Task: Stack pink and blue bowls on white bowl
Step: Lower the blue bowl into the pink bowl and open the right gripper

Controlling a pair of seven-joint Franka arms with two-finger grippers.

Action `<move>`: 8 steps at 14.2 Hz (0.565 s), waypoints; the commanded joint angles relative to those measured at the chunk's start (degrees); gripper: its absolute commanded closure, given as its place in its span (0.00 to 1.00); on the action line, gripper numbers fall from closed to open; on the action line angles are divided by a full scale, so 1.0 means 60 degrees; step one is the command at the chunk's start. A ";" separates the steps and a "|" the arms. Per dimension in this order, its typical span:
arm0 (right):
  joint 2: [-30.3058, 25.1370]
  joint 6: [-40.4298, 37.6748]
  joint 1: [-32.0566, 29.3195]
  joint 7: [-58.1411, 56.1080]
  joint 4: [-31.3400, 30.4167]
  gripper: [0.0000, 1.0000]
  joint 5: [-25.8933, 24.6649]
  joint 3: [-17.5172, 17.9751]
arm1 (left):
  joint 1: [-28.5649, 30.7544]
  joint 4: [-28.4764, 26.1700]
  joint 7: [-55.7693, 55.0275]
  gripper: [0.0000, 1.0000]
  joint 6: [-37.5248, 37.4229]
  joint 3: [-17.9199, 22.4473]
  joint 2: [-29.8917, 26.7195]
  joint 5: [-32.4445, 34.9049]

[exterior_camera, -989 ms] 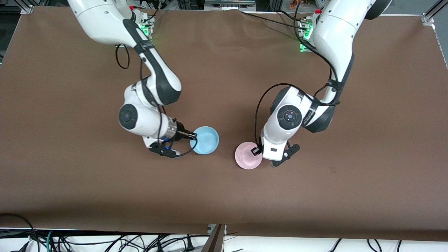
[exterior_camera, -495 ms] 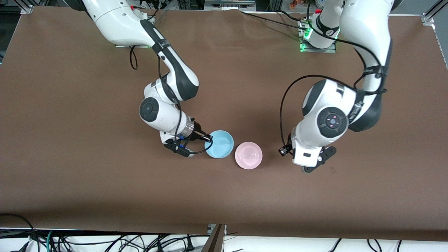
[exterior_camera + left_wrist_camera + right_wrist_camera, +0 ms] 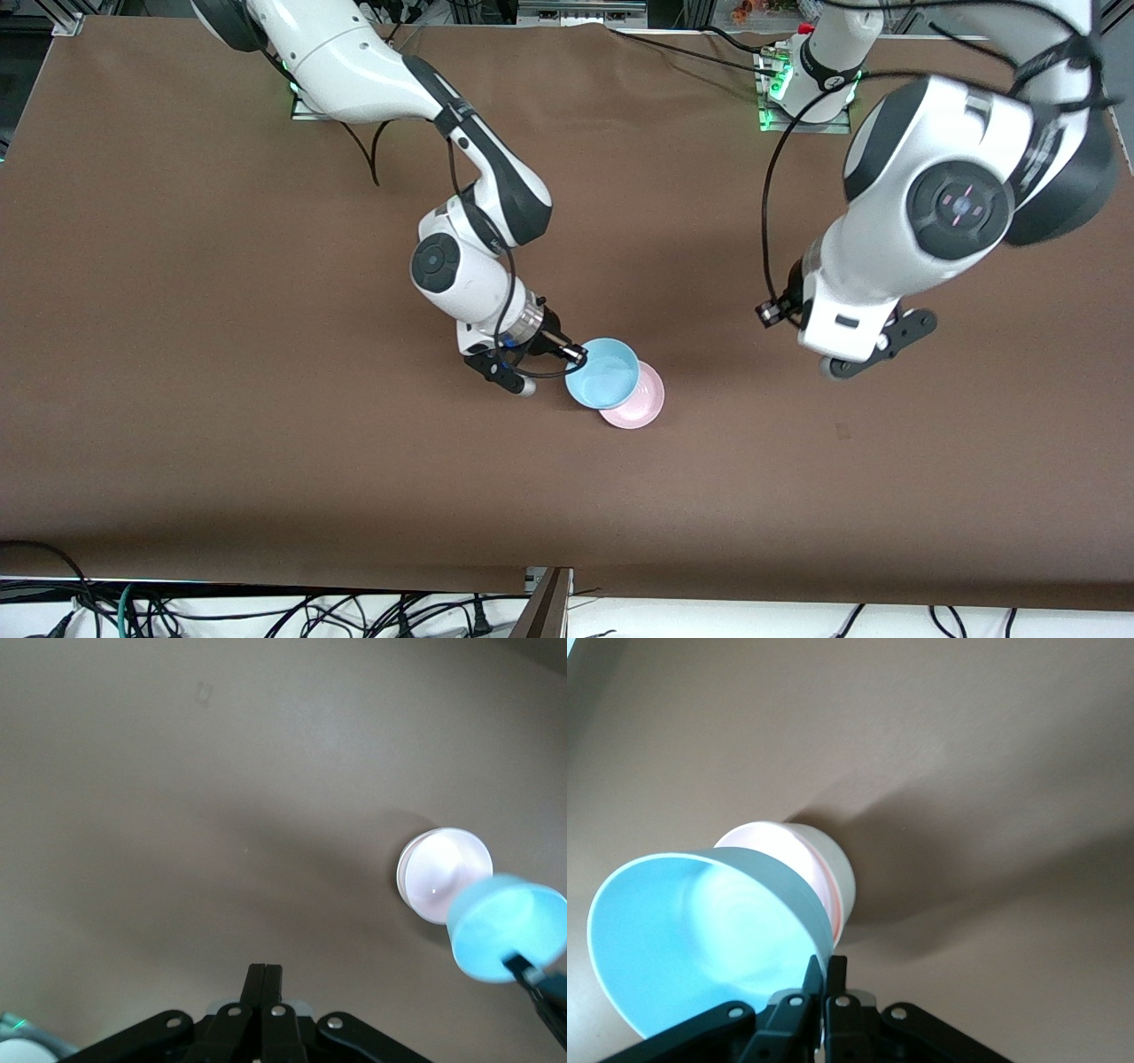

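Blue bowl (image 3: 602, 372) showing light sky-blue, plain; pink bowl (image 3: 640, 403) showing pale pink over white bowl (image 3: 837, 873); table (image 3: 177, 354) reading brown.

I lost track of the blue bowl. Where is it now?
The right hand holds the blue bowl by its rim, partly over the pink bowl near the table's middle in the front view.

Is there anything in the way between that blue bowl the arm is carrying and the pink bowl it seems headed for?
Nothing visible. The right gripper holds the blue bowl by its rim, partly over the pink bowl, whose inside looks empty. The left gripper hangs well off toward its own end of the table.
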 commanded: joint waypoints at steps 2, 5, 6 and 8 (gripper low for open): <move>0.0858 0.0085 0.0280 0.0363 0.1377 1.00 -0.0116 -0.0148 | 0.0100 -0.0172 0.0259 1.00 -0.0654 -0.0027 -0.0802 -0.0285; 0.1006 0.0172 0.0325 0.0392 0.1423 1.00 -0.0379 -0.0148 | 0.0642 -0.0186 0.0797 0.99 -0.0640 -0.0027 -0.0818 -0.0447; 0.1050 0.0332 0.0340 0.0378 0.1423 1.00 -0.0380 -0.0148 | 0.0744 -0.0186 0.1178 0.99 -0.0655 -0.0027 -0.0818 -0.0447; 0.1123 0.0407 0.0398 0.0363 0.1423 1.00 -0.0394 -0.0148 | 0.0993 -0.0186 0.1299 0.98 -0.0669 -0.0056 -0.0832 -0.0505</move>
